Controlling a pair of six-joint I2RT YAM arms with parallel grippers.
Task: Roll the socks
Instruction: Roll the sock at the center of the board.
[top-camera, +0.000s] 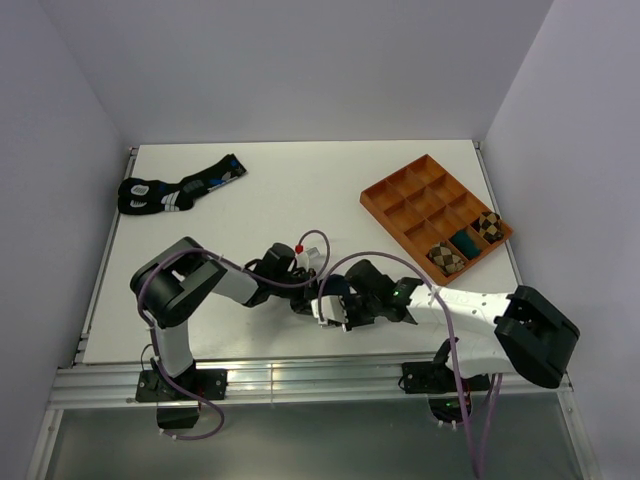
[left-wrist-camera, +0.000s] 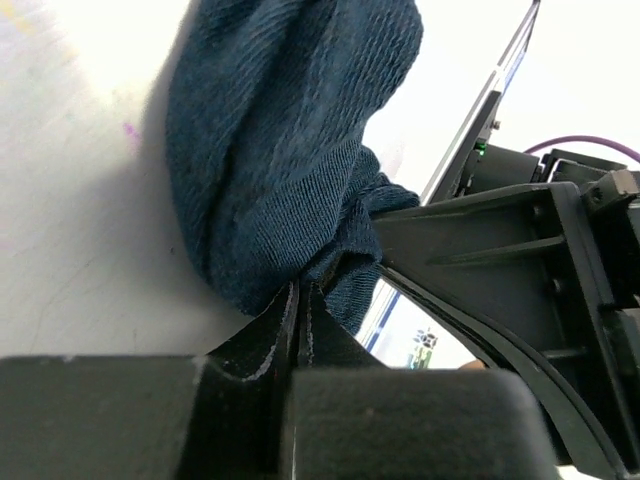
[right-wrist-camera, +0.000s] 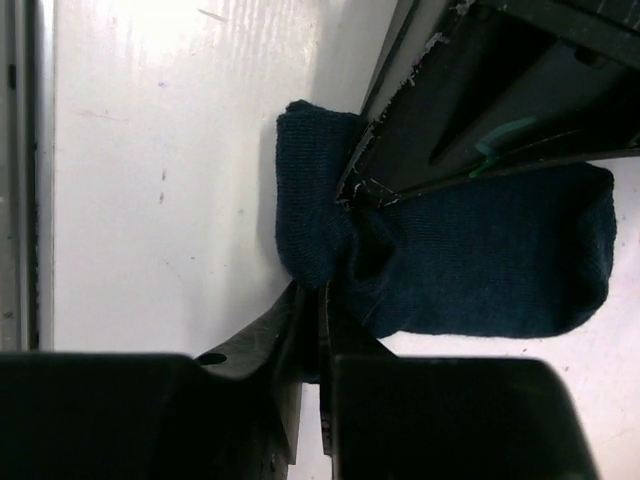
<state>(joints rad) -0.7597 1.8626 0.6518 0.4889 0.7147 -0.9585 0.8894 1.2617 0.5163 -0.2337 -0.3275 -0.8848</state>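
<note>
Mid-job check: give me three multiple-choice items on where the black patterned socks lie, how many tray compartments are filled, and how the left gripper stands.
1. Where does the black fabric sock pair with blue and white markings lie?
A. at the near right corner
B. under the right arm
C. at the far left of the white table

2. How many compartments of the orange-brown wooden divided tray hold rolled bundles?
A. none
B. three
C. six

3. How does the left gripper stand?
A. shut on the dark navy fabric sock
B. wide open
C. shut on a tray wall

Answers:
1 C, it lies far left, apart from both arms.
2 B, three bundles fill the near-right row.
3 A, its fingers pinch the fabric, as does the right gripper.
</note>
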